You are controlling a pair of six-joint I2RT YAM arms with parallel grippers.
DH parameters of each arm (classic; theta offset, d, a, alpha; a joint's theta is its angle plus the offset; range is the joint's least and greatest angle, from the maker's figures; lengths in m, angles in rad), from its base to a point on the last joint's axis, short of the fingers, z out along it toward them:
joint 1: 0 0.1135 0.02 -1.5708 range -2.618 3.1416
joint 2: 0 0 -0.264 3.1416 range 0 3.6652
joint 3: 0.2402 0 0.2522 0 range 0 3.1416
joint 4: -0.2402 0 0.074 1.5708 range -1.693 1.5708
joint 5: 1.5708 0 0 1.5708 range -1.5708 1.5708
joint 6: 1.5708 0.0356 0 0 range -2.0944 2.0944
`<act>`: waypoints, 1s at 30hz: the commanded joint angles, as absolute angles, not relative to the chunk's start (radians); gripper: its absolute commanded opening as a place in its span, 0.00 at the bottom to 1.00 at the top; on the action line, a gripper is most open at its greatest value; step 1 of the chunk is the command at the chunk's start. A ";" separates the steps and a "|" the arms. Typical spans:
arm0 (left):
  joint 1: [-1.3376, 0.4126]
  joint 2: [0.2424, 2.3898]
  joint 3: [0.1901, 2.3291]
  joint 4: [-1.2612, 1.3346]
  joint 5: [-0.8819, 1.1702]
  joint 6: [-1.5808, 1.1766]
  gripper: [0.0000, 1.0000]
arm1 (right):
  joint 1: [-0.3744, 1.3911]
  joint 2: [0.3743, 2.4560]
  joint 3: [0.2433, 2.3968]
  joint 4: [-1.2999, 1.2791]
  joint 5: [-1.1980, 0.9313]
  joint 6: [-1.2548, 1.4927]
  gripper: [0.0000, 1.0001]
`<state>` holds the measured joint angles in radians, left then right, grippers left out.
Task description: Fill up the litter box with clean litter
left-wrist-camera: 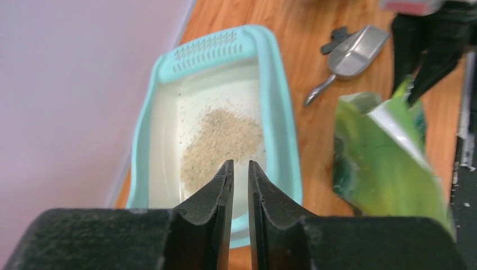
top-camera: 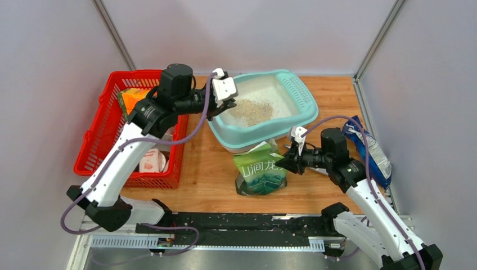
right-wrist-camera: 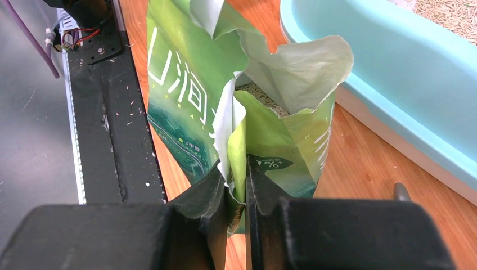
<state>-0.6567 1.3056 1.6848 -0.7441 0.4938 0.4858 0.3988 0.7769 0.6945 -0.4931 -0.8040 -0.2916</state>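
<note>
Litter box [top-camera: 256, 135] holds small clean litter [top-camera: 251, 111] pile, floor mostly bare: early stage. Left pincer [left-wrist-camera: 237, 169] near-closed, empty. Right pincer [right-wrist-camera: 236, 183] pinches green bag [right-wrist-camera: 185, 84] rim; bag seemingly part-full.

A light wooden bench [top-camera: 214, 163] sits between plain pale grey walls [top-camera: 50, 67] with slim metal corner posts [top-camera: 115, 34]. A black rail [top-camera: 242, 222] runs along its near edge under even light.

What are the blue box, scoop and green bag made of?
The litter box looks like smooth moulded plastic, two pieces with holes at one end. The scoop is likely metal, grey and shiny. The bag seems thin glossy film, crinkled at its open top.
</note>
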 commanded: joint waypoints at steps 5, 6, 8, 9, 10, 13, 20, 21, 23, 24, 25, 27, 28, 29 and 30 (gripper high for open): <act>-0.607 1.537 1.619 -0.714 0.656 0.559 0.14 | 0.402 0.749 0.672 -0.411 -0.778 -0.279 0.15; -0.621 1.549 1.609 -0.695 0.663 0.554 0.12 | 0.402 0.747 0.672 -0.413 -0.776 -0.279 0.15; -0.653 1.583 1.598 -0.670 0.673 0.564 0.12 | 0.402 0.744 0.675 -0.413 -0.775 -0.279 0.15; -0.684 1.592 1.597 -0.663 0.683 0.558 0.12 | 0.402 0.744 0.675 -0.413 -0.773 -0.279 0.15; -0.696 1.612 1.597 -0.643 0.695 0.551 0.11 | 0.402 0.742 0.675 -0.411 -0.770 -0.275 0.15; -0.739 1.643 1.600 -0.624 0.719 0.528 0.11 | 0.400 0.744 0.678 -0.411 -0.770 -0.273 0.15; -0.802 1.675 1.559 -0.549 0.787 0.465 0.11 | 0.402 0.756 0.690 -0.403 -0.770 -0.275 0.14; -0.807 1.678 1.552 -0.526 0.793 0.440 0.11 | 0.400 0.759 0.693 -0.402 -0.772 -0.275 0.14; -0.818 1.686 1.537 -0.505 0.808 0.419 0.11 | 0.402 0.768 0.702 -0.406 -0.779 -0.278 0.14; -0.821 1.689 1.532 -0.485 0.819 0.399 0.11 | 0.402 0.770 0.706 -0.410 -0.781 -0.282 0.14; -0.822 1.692 1.523 -0.474 0.828 0.388 0.11 | 0.400 0.776 0.709 -0.420 -0.787 -0.288 0.14; -0.830 1.698 1.517 -0.442 0.854 0.352 0.11 | 0.400 0.790 0.719 -0.428 -0.790 -0.305 0.14; -0.833 1.701 1.513 -0.434 0.864 0.341 0.11 | 0.400 0.793 0.721 -0.431 -0.793 -0.308 0.13; -0.836 1.706 1.511 -0.428 0.879 0.333 0.11 | 0.400 0.801 0.724 -0.434 -0.796 -0.311 0.14; -0.839 1.707 1.511 -0.419 0.888 0.322 0.11 | 0.400 0.805 0.732 -0.437 -0.798 -0.321 0.14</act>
